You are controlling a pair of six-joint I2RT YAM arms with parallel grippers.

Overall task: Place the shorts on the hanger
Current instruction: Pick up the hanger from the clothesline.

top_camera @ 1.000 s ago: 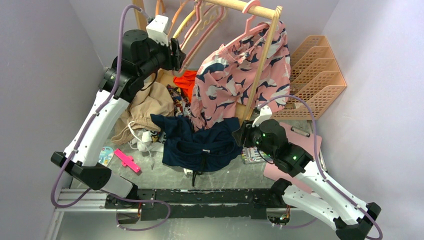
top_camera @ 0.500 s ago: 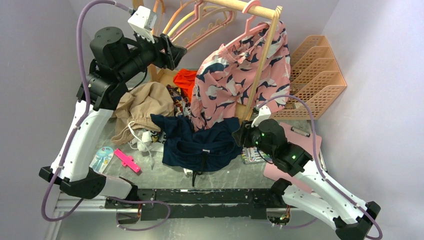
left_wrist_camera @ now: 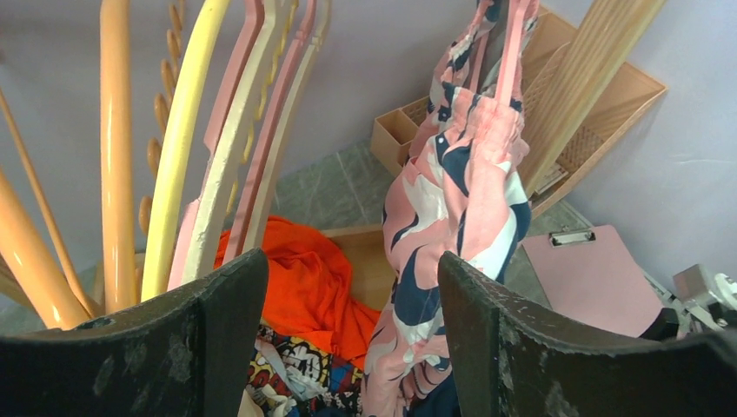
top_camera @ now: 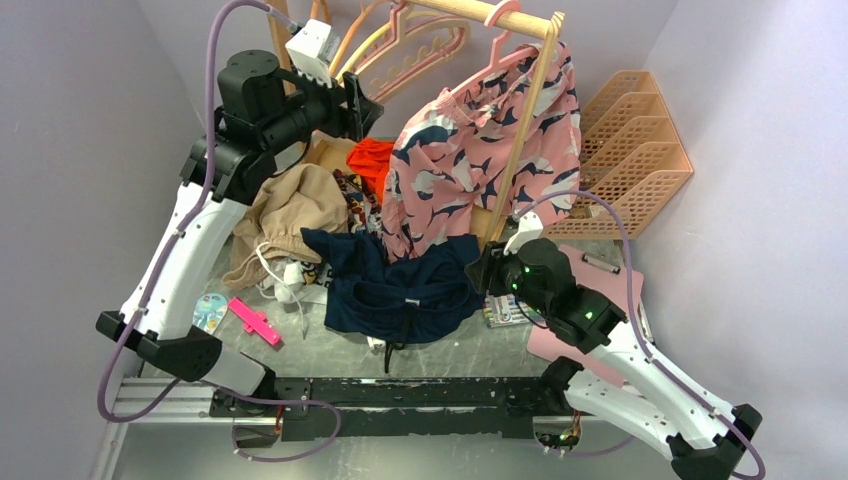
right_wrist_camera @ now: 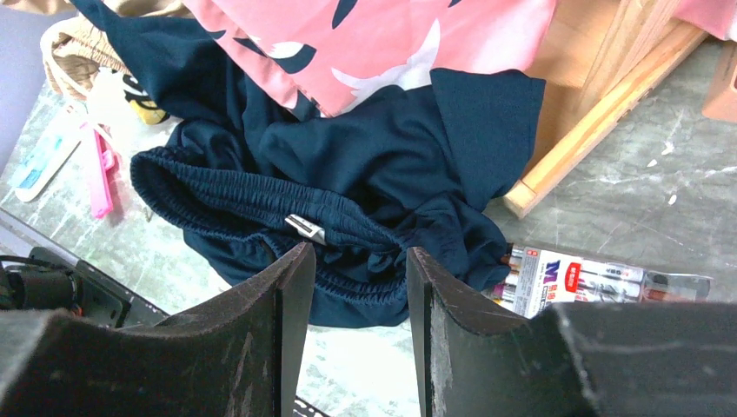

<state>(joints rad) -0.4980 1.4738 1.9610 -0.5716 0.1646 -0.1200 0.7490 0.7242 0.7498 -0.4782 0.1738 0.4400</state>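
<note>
Currently we are hovering the right hand (right_wrist_camera: 358, 256), open and empty, at the right edge of the shorts (right_wrist_camera: 374, 165) heaped on the desk (right_wrist_camera: 608, 191), while the left hand (left_wrist_camera: 348, 269), also open, is facing the hanger (left_wrist_camera: 230, 165) hanging ahead-left.

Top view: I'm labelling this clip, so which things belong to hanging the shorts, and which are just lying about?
For the job: navy shorts, cream hanger.
Lying about: pink printed shorts, tan garment, orange garment, yellow hanger, pink clipboard, marker pack.
</note>
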